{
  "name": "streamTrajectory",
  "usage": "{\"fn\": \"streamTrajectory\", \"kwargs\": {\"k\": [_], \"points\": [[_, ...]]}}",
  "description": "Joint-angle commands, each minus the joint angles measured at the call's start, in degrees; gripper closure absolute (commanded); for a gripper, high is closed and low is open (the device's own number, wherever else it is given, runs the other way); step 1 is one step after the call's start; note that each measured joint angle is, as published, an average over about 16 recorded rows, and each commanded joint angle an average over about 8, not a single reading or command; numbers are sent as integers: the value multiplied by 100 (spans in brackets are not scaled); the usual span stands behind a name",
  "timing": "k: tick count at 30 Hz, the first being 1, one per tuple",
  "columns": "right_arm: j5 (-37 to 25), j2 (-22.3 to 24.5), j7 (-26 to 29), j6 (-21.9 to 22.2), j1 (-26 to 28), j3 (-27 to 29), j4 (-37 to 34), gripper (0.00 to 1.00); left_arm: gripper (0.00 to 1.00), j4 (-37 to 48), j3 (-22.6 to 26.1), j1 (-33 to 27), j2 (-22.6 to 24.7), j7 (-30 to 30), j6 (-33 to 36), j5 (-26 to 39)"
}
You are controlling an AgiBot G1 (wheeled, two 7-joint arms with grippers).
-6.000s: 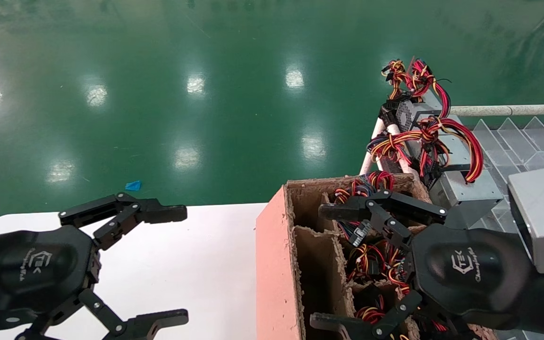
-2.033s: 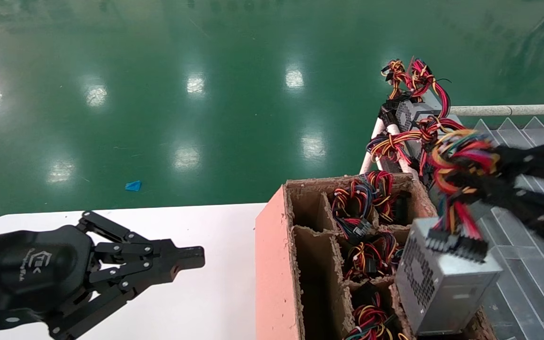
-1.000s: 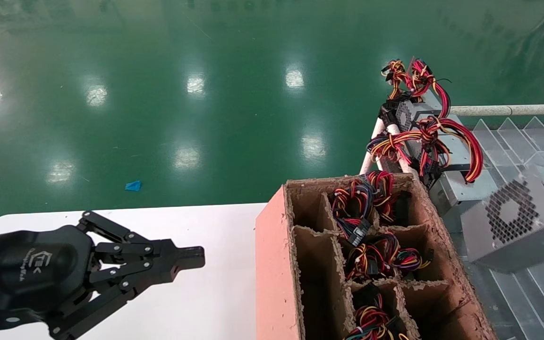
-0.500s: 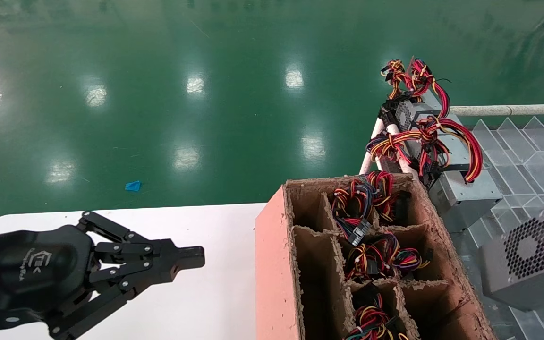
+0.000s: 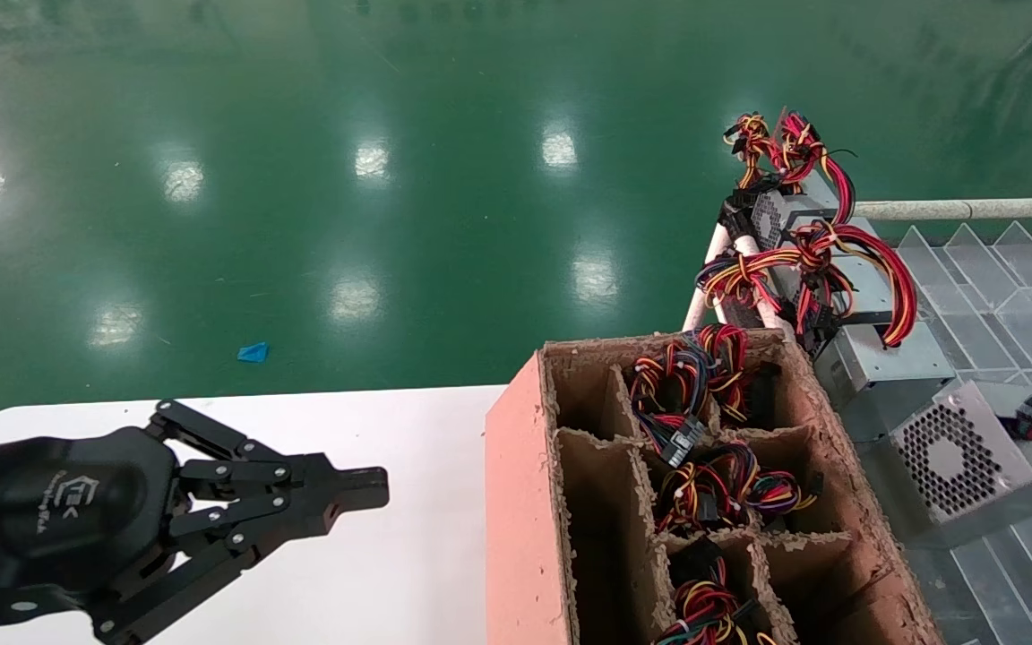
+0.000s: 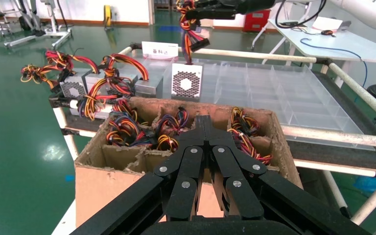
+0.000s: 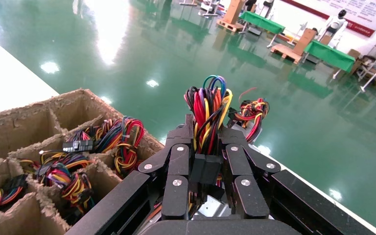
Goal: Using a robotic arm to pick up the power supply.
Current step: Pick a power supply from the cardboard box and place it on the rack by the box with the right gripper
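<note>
Right wrist view: the right hand [image 7: 206,147] is clenched on the wires [image 7: 208,110]. In the head view, the power supply [image 5: 964,457] hangs at the right edge, beside the box [image 5: 516,502]; left hand [image 5: 337,493] is clenched, far.

The white table [image 5: 373,555] lies open at 9 o'clock of the cardboard box [image 5: 525,502], occupied only by the left gripper [image 5: 364,491], fingers pressed together. At 3 o'clock of the box, the power supply [image 5: 964,461] hangs above the clear tray [image 5: 1000,313], its wires [image 7: 208,110] pinched in the right gripper [image 7: 206,142], closing off that corner. At 12 o'clock, more power supplies [image 5: 883,363] crowd just beyond the box, while wire bundles [image 5: 713,484] fill its right-hand cells and the left-hand cells stand free.
</note>
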Motion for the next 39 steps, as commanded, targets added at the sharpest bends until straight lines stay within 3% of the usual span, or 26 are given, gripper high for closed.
{"fn": "streamTrajectory", "kwargs": {"k": [1,9,21,39], "points": [[52,34,-92,36,182,-273,-141,100,100,0,0,0,0,0,0,0],[78,71,-405,88,1148,-1345,-646,100,100,0,0,0,0,0,0,0],[-199,-244,-694,-254,2775,-2727,-1436,100,100,0,1,0,0,0,0,-1],[-591,-674,-1197,-936,4072,-3483,-2864,100,100,0,1,0,-1,1,-1,-1]]}}
